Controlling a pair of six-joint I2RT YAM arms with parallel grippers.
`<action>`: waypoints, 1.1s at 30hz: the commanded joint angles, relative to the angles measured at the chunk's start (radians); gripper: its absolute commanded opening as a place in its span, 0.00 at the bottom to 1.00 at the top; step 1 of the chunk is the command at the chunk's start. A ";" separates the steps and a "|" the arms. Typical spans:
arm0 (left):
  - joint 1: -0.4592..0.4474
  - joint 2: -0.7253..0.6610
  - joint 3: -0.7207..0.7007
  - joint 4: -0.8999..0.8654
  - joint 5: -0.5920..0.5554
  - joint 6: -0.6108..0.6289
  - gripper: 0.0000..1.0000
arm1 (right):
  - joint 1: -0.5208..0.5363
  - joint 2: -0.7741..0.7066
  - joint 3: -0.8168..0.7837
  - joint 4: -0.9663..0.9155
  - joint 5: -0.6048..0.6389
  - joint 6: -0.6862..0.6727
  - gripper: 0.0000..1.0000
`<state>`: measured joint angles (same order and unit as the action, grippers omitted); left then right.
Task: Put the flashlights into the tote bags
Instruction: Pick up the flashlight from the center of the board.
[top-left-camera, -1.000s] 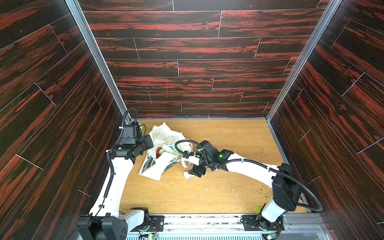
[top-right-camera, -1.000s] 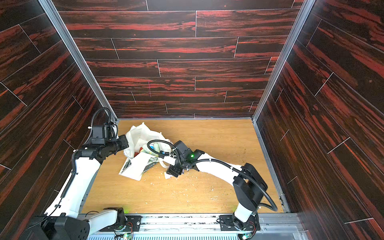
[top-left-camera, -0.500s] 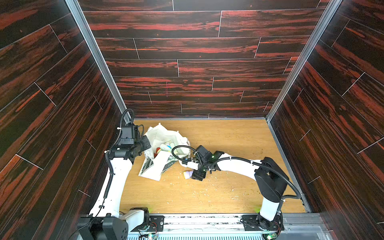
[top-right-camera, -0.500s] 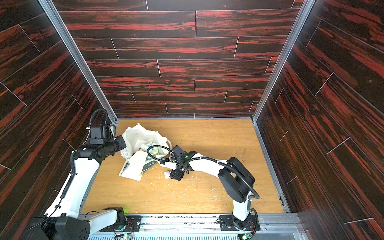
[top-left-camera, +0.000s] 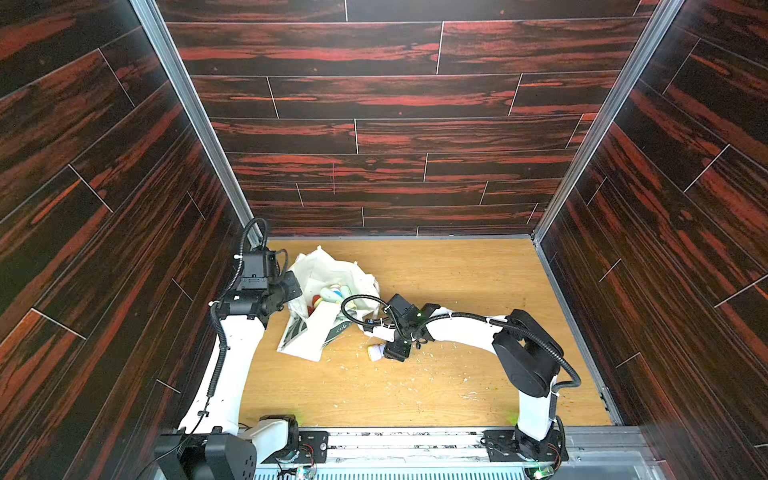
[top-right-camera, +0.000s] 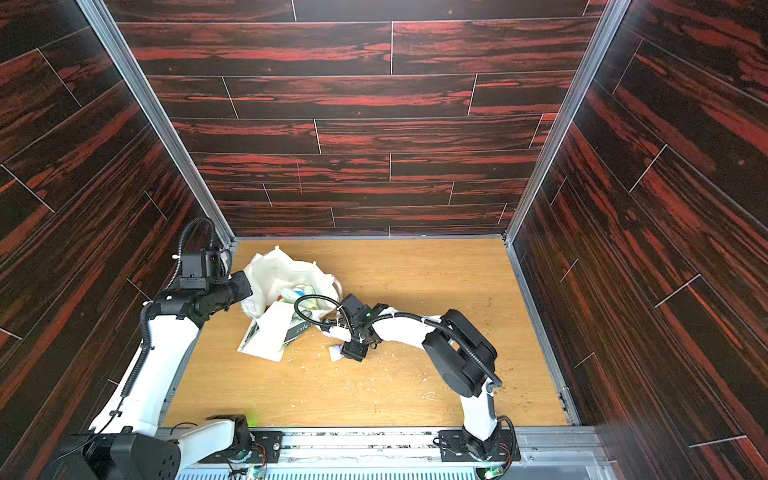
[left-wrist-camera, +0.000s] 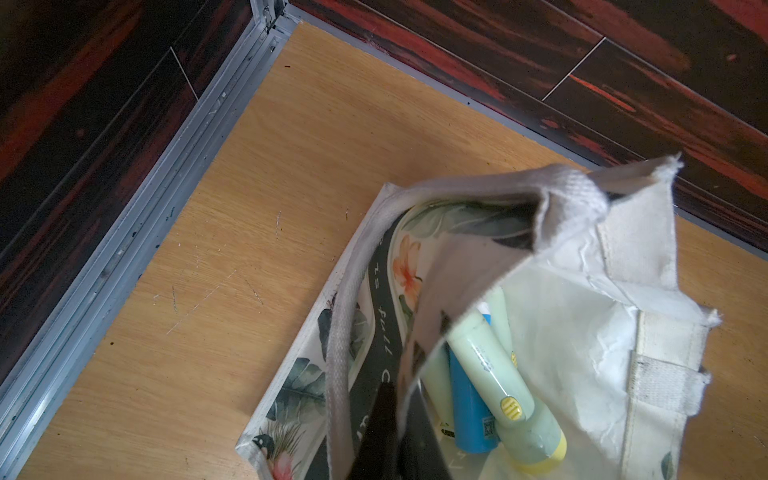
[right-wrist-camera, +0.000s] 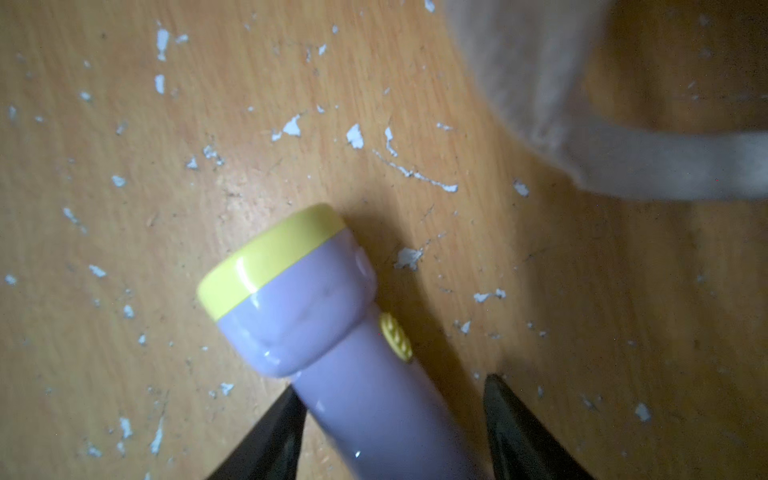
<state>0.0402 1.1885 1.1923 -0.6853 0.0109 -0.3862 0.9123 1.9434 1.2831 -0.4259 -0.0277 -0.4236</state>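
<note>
The off-white tote bag (top-left-camera: 328, 270) (top-right-camera: 286, 270) lies at the table's left with its mouth held up. My left gripper (top-left-camera: 293, 286) (left-wrist-camera: 401, 395) is shut on the bag's rim cloth (left-wrist-camera: 419, 332). Inside lie several flashlights: a pale green one (left-wrist-camera: 490, 365), a blue one (left-wrist-camera: 469, 411) and a red one (top-left-camera: 316, 299). A lavender flashlight with a yellow head (right-wrist-camera: 316, 324) (top-left-camera: 375, 352) (top-right-camera: 335, 353) lies on the table by the bag. My right gripper (right-wrist-camera: 395, 384) (top-left-camera: 395, 351) straddles its barrel, open; one finger touches it and the other stands off.
A loop handle (right-wrist-camera: 665, 166) of the bag lies close to the lavender flashlight. White flecks (right-wrist-camera: 415, 174) litter the wooden table (top-left-camera: 457, 282). Dark wall panels (top-left-camera: 374, 124) enclose the table on three sides, with a metal rail (top-left-camera: 415, 440) along the front.
My right arm's elbow has swung in toward the middle and its jaws have narrowed round the lavender flashlight. The left gripper still holds the bag's rim, and the mouth stands a little wider.
</note>
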 joint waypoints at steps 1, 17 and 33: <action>0.012 -0.021 -0.015 -0.033 -0.017 -0.006 0.00 | -0.003 0.045 0.031 0.001 -0.011 -0.024 0.66; 0.013 -0.019 -0.016 -0.032 -0.009 -0.004 0.00 | -0.003 0.083 0.033 0.004 -0.012 -0.017 0.51; 0.014 -0.043 -0.028 0.015 0.057 -0.007 0.00 | 0.055 -0.257 -0.104 0.054 0.031 0.154 0.03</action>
<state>0.0467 1.1633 1.1744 -0.6701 0.0540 -0.3862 0.9298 1.8366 1.1866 -0.3965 -0.0059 -0.3309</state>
